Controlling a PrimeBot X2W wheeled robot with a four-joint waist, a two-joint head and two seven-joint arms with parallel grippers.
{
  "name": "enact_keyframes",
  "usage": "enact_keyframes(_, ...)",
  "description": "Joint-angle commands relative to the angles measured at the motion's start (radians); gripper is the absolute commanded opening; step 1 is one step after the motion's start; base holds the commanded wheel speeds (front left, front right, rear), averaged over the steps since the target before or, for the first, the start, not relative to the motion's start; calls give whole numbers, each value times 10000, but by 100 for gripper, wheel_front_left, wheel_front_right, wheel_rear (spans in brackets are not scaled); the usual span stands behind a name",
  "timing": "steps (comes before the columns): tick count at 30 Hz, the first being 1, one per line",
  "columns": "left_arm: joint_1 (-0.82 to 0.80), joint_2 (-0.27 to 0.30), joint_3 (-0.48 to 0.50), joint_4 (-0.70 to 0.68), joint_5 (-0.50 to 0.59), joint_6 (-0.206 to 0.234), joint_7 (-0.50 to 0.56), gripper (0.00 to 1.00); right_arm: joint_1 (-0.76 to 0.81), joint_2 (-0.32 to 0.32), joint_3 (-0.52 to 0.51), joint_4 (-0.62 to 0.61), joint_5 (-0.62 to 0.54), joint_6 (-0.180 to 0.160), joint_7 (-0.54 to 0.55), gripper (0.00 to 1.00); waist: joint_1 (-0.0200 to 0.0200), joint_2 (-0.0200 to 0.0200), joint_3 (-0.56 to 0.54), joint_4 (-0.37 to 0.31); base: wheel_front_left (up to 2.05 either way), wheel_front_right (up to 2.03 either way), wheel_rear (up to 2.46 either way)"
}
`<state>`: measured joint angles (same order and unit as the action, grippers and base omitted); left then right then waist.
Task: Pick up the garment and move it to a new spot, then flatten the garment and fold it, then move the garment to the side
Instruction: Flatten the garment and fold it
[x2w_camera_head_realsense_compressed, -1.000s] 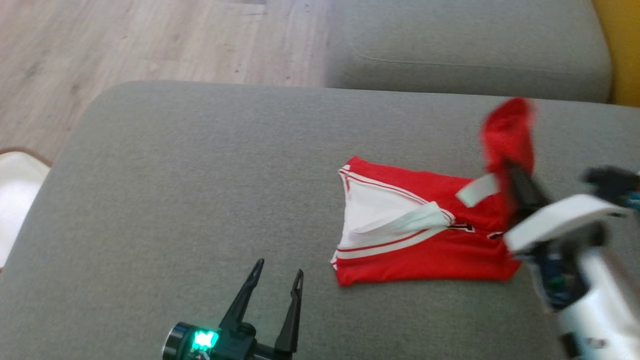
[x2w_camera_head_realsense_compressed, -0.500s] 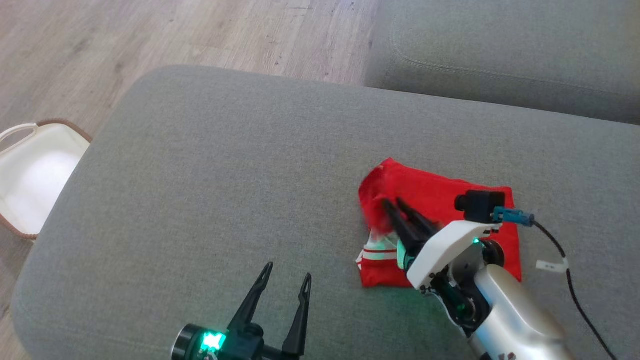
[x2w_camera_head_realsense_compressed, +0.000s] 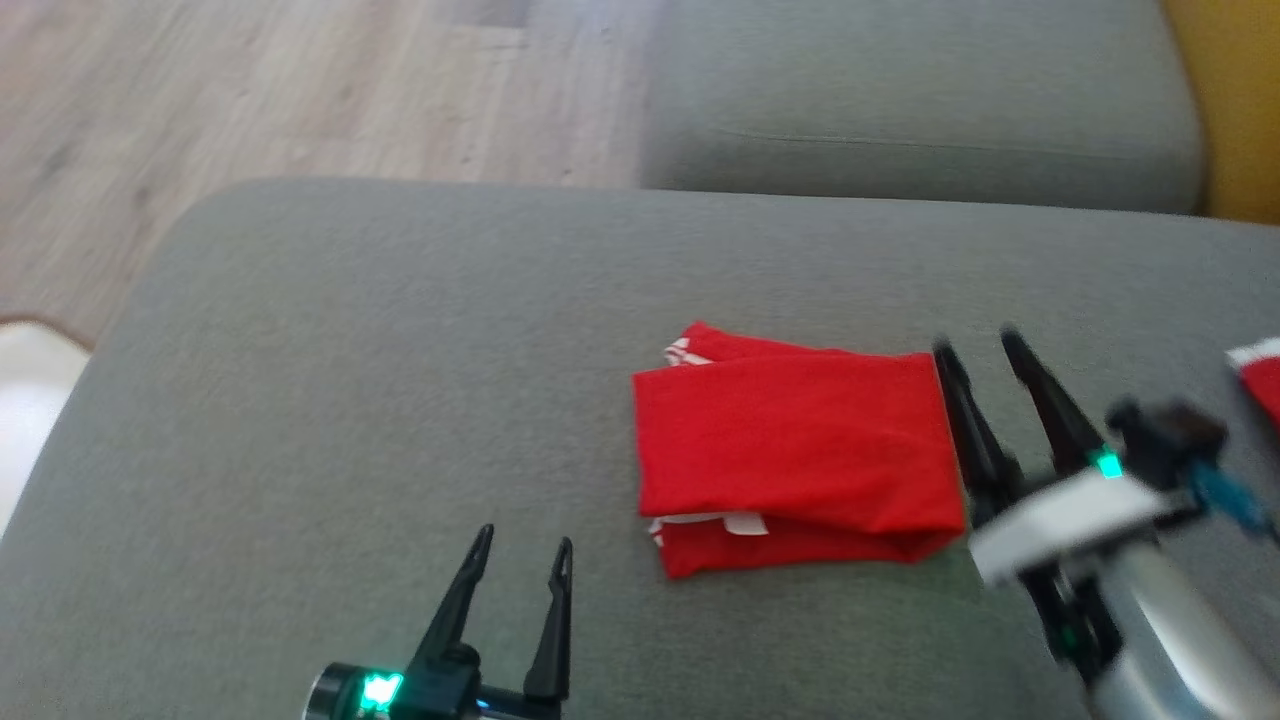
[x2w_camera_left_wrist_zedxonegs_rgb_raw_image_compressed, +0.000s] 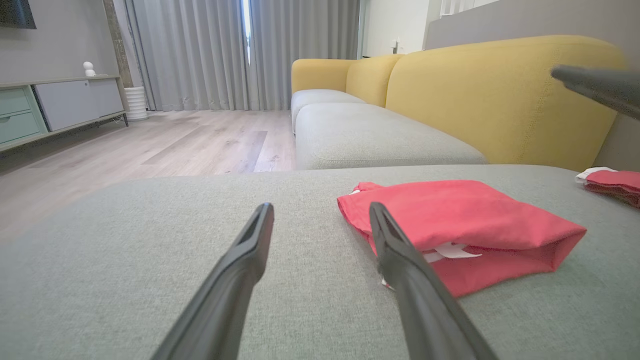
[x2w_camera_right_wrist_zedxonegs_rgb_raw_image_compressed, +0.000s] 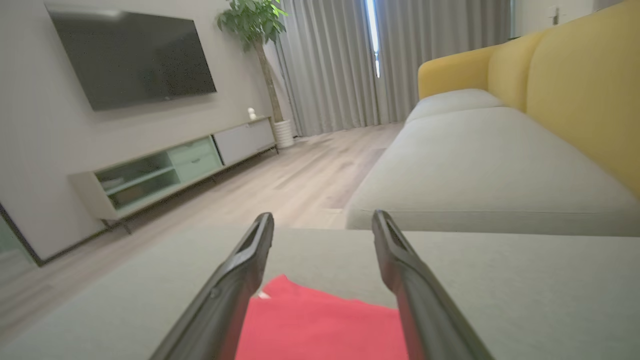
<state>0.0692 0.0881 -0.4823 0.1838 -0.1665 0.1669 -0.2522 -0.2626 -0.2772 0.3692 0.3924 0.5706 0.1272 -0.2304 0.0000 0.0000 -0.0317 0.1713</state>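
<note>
The garment (x2w_camera_head_realsense_compressed: 790, 455) is a red jersey with white trim, lying folded into a rectangle on the grey ottoman (x2w_camera_head_realsense_compressed: 350, 350). The left wrist view has the garment (x2w_camera_left_wrist_zedxonegs_rgb_raw_image_compressed: 460, 225) to the right of my fingers, its open fold facing the camera. My right gripper (x2w_camera_head_realsense_compressed: 975, 345) stands open just past the garment's right edge, nothing between its fingers. From the right wrist, the garment (x2w_camera_right_wrist_zedxonegs_rgb_raw_image_compressed: 320, 325) lies low between the fingers of the right gripper (x2w_camera_right_wrist_zedxonegs_rgb_raw_image_compressed: 322, 217). My left gripper (x2w_camera_head_realsense_compressed: 522, 535) is open near the front edge, left of the garment, empty; its own wrist view also has the left gripper (x2w_camera_left_wrist_zedxonegs_rgb_raw_image_compressed: 320, 210).
A second red and white cloth (x2w_camera_head_realsense_compressed: 1260, 375) lies at the ottoman's right edge. A grey sofa seat (x2w_camera_head_realsense_compressed: 920, 100) with a yellow back (x2w_camera_left_wrist_zedxonegs_rgb_raw_image_compressed: 500, 95) stands beyond. A white basket (x2w_camera_head_realsense_compressed: 25, 400) sits on the wood floor (x2w_camera_head_realsense_compressed: 250, 90) at the left.
My right gripper carried the raised red half over to the left, laid it down, opened and drew back to the right. The garment now lies folded. The head camera shifted.
</note>
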Motion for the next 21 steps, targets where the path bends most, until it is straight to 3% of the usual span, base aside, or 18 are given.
enact_keyframes(1, -237, -116, 455, -393, -74, 39, -95, 100, 462, -226, -64, -452, -428, 35, -208, 100, 0, 0, -192, -468, 0, 0, 0)
enact_keyframes(4, -172, -134, 671, -446, -71, 55, -95, 100, 1335, -386, -774, -882, -1215, 35, -300, 100, 0, 0, -331, -836, 0, 0, 0)
enact_keyframes(10, 148, -199, 1075, -585, -135, 135, -95, 100, 3205, 221, -2140, -2264, -2579, 35, -310, 100, 0, 0, -531, -1348, 0, 0, 0)
enact_keyframes(21, 717, -307, 1640, -668, -242, 139, -95, 100, 4282, 810, -2536, -2757, -3324, 35, -312, 100, 0, 0, -701, -1467, 0, 0, 0)
